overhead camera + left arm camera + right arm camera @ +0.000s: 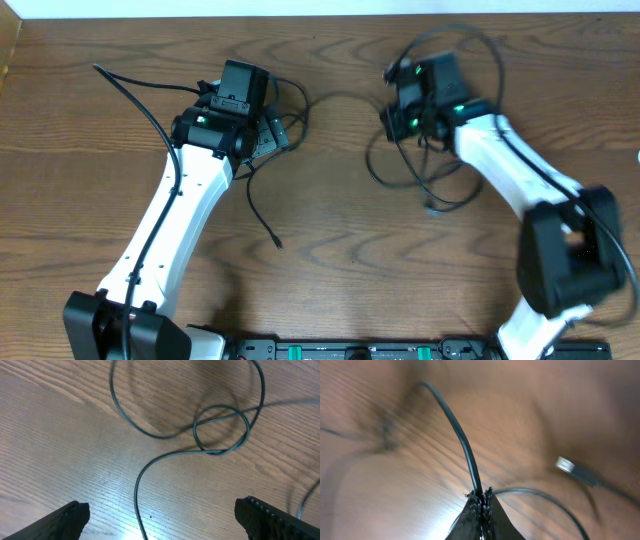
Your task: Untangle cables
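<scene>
Thin black cables [432, 178] lie in a loose tangle on the wooden table below my right gripper [394, 102], and one strand [335, 97] runs left toward my left gripper [268, 138]. In the right wrist view my right gripper [481, 496] is shut on a black cable [461, 440], which rises from between the fingertips. A small plug end [565, 464] lies blurred to the right. In the left wrist view my left gripper [162, 512] stands wide open above the table. One cable [137, 495] passes between its fingers [70, 519] untouched, and farther on it forms a small loop [222, 427].
A loose cable end [276, 241] lies on the table beside the left arm. A thicker black wire [135, 95] trails from the left arm toward the back left. The table's back edge [320, 12] runs along the top of the overhead view.
</scene>
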Controlling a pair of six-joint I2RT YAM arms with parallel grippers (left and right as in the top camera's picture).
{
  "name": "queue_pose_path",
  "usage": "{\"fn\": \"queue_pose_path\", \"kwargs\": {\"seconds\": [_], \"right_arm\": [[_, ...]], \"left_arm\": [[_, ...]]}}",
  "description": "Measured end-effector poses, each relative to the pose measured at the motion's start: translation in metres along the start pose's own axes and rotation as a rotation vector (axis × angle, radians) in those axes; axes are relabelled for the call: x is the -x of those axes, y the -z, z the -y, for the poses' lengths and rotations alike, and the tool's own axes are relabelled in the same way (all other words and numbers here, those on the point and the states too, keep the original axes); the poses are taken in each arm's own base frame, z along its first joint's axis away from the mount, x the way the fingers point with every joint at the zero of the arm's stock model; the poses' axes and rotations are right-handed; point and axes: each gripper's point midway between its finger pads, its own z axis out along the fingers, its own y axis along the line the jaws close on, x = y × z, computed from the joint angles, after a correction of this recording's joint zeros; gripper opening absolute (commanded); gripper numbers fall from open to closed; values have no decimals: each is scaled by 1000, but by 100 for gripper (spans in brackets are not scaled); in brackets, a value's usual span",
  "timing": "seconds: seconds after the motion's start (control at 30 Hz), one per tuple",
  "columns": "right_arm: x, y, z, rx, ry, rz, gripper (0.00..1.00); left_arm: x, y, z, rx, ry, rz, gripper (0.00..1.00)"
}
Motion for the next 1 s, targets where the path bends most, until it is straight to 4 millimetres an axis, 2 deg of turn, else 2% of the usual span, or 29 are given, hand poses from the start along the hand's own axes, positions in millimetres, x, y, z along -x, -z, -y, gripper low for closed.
{"fn": "queue_pose_path", "kwargs": {"seconds": [0.1,0.2,0.37,0.6,0.67,0.7,0.77,0.9,1.0], "right_arm": [[36,39,-27,88,43,109,1],[44,57,-48,161,62,131,1],[26,48,-61,223,43,56,1],[21,48,-78,325,50,40,2],[18,48,-77,315,57,30,8],[16,47,-74,297,58,23,23],[9,42,-56,196,49,-7,39],[1,38,-29,37,1,-42,54],[-5,31,-13,-38,-51,-62,56]], "left_arm": [[0,0,0,0,0,0,100],[0,0,0,0,0,0,100],[0,0,0,0,0,0,100],[0,0,0,0,0,0,100],[0,0,0,0,0,0,100],[0,0,0,0,0,0,100],[0,0,0,0,0,0,100],[0,0,0,0,0,0,100],[0,0,0,0,0,0,100]]}}
